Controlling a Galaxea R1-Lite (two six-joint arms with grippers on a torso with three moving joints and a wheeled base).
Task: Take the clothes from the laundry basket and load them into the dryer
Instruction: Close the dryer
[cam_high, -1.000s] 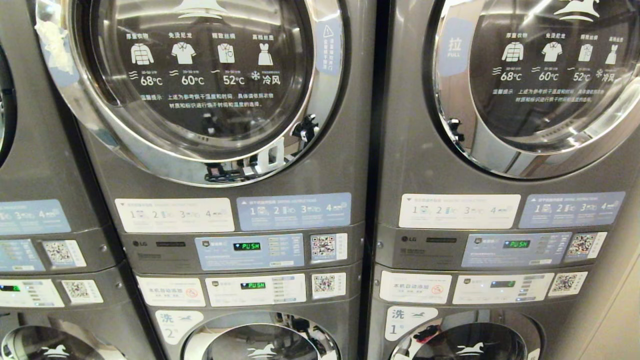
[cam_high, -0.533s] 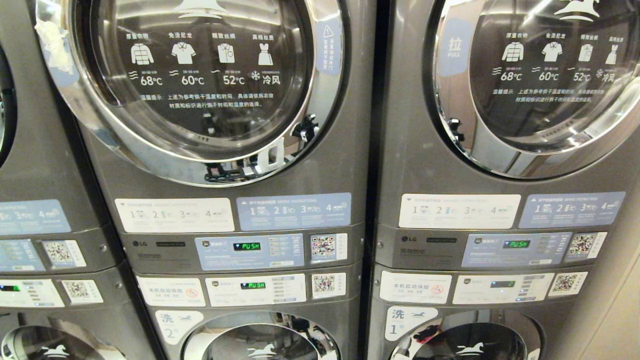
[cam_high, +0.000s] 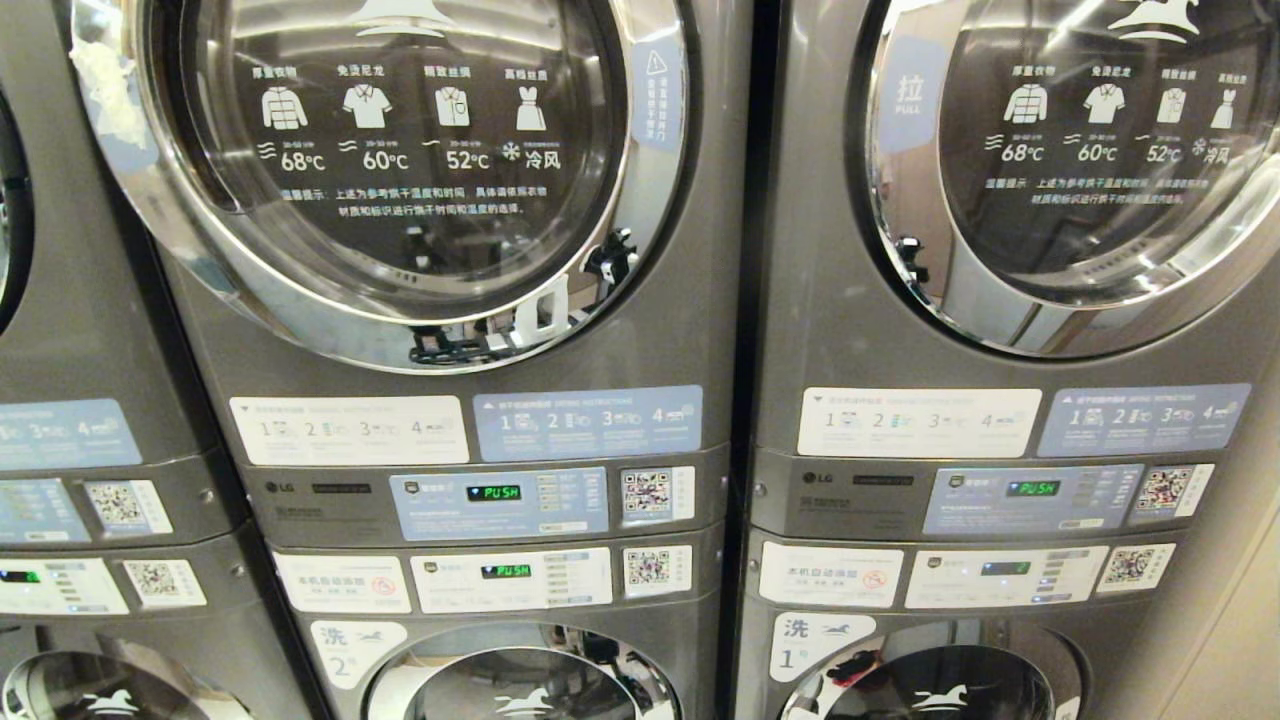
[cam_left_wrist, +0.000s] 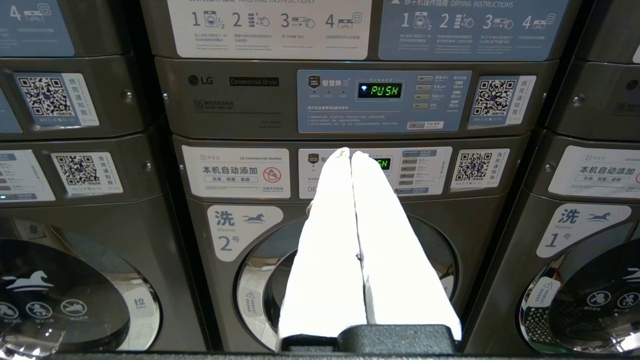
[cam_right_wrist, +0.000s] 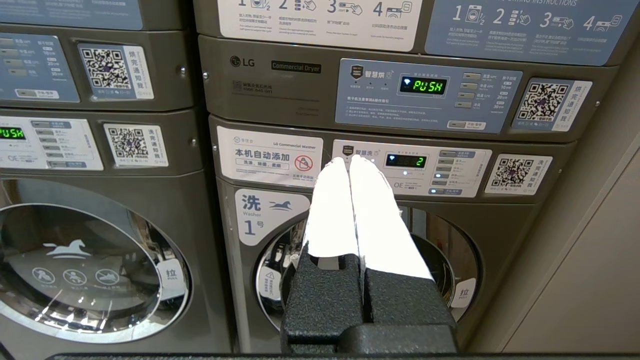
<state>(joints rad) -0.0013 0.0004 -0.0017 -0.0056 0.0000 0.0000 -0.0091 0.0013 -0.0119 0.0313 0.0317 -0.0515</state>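
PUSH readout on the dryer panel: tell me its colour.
Green, lit on a black display; the PUSH readout shows best in the left wrist view.

Beige wall (cam_right_wrist: 590, 260) beside stacked grey machines, glare on glass.

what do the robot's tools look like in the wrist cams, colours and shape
Both look alike. The left tool has two long white fingers that taper to rounded tips, set in a black textured base. The right tool has the same white tapered fingers on a black, grainy mount. No cables or markings show.
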